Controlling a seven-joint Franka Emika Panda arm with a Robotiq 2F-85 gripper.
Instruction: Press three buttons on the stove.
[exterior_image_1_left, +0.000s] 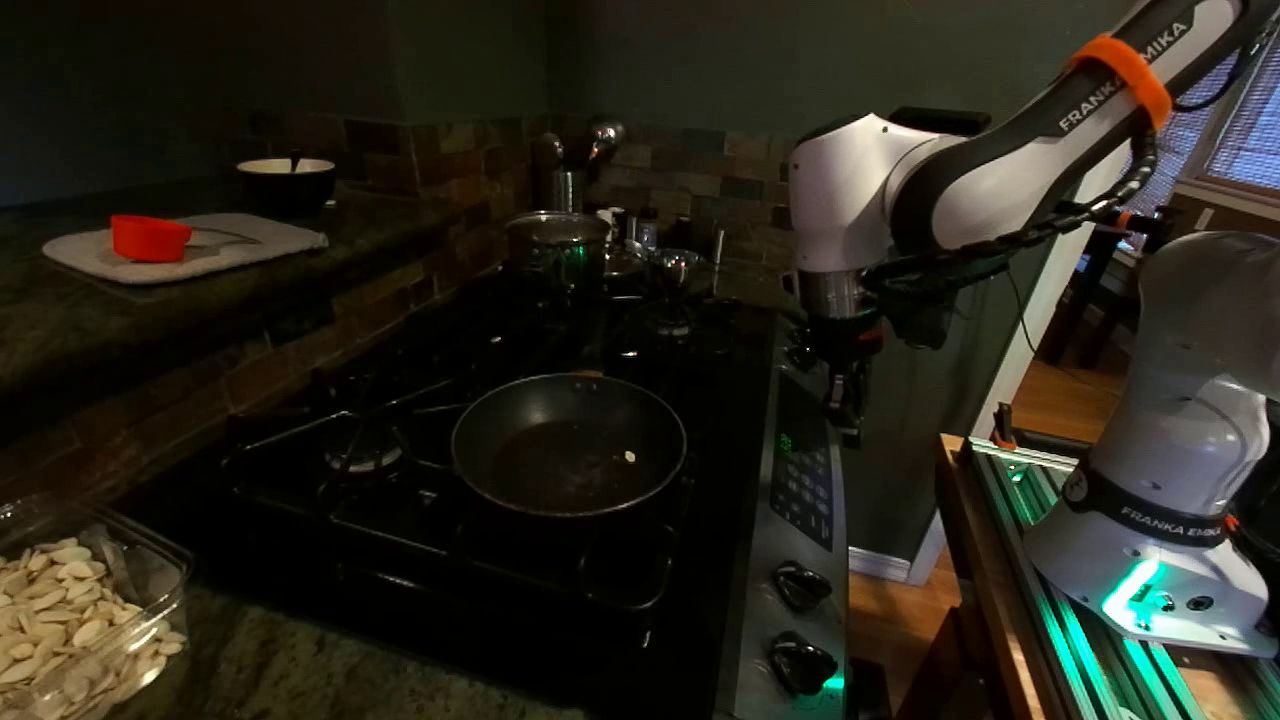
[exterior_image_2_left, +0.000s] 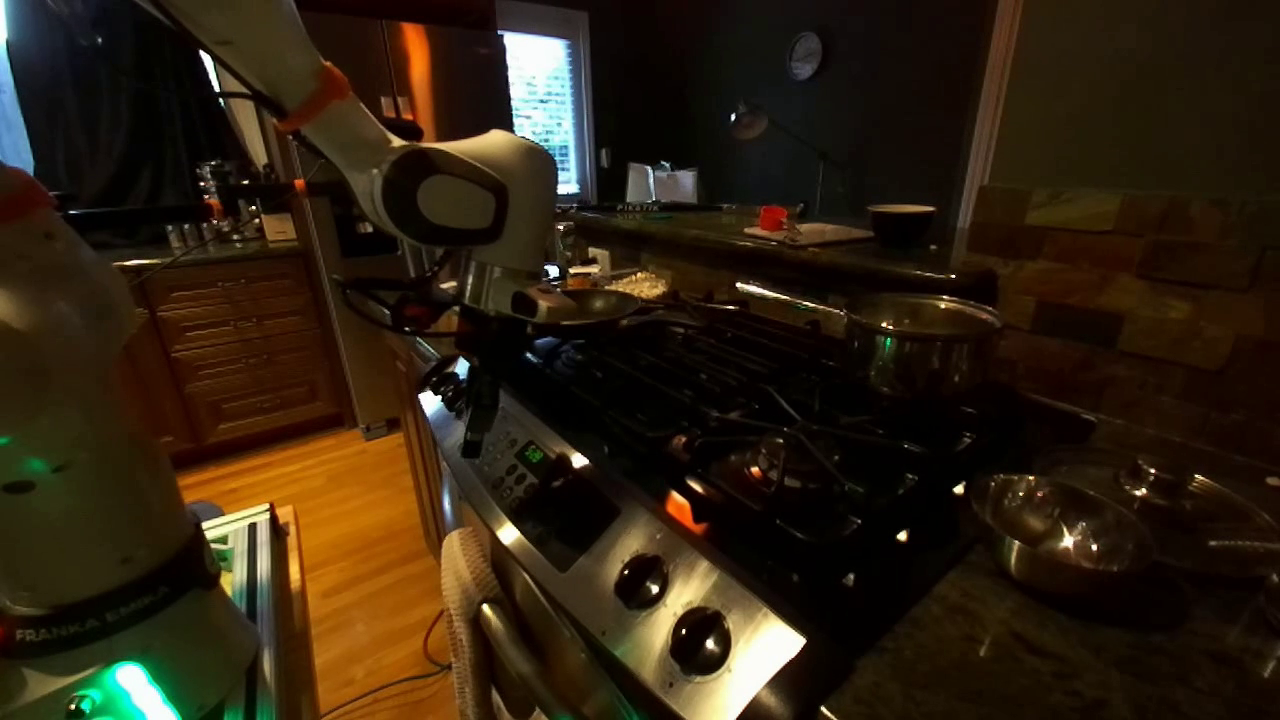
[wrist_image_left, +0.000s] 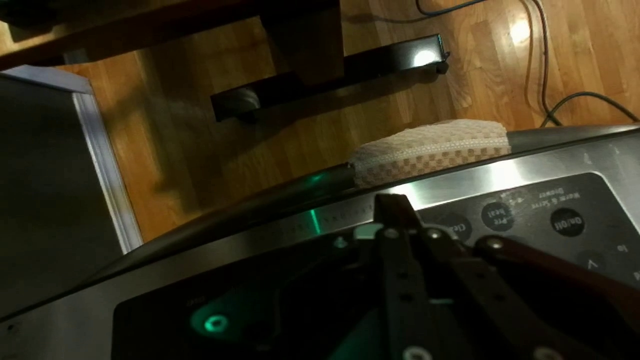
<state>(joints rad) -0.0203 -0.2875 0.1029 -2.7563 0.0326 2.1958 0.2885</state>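
Observation:
The stove (exterior_image_1_left: 700, 560) is a black cooktop with grates and a grey control strip along its front, seen in both exterior views (exterior_image_2_left: 610, 590). The buttons (exterior_image_1_left: 810, 485) sit on a dark panel in this strip; they also show in an exterior view (exterior_image_2_left: 512, 475). In the wrist view, the Pre heat button (wrist_image_left: 497, 216), the On/Off button (wrist_image_left: 567, 222) and a partly covered Clear button (wrist_image_left: 456, 227) are upside down. My gripper (wrist_image_left: 396, 200) is shut and empty, its tips beside the Clear button. It points down at the strip (exterior_image_1_left: 845, 425); I cannot tell whether it touches. Its fingers hide part of the panel.
A black frying pan (exterior_image_1_left: 570, 450) and a steel pot (exterior_image_2_left: 920, 345) stand on the grates. Round dark knobs (exterior_image_1_left: 800, 585) flank the panel. A towel (wrist_image_left: 430, 150) hangs on the oven handle below the strip. A clear seed container (exterior_image_1_left: 80, 600) stands on the counter.

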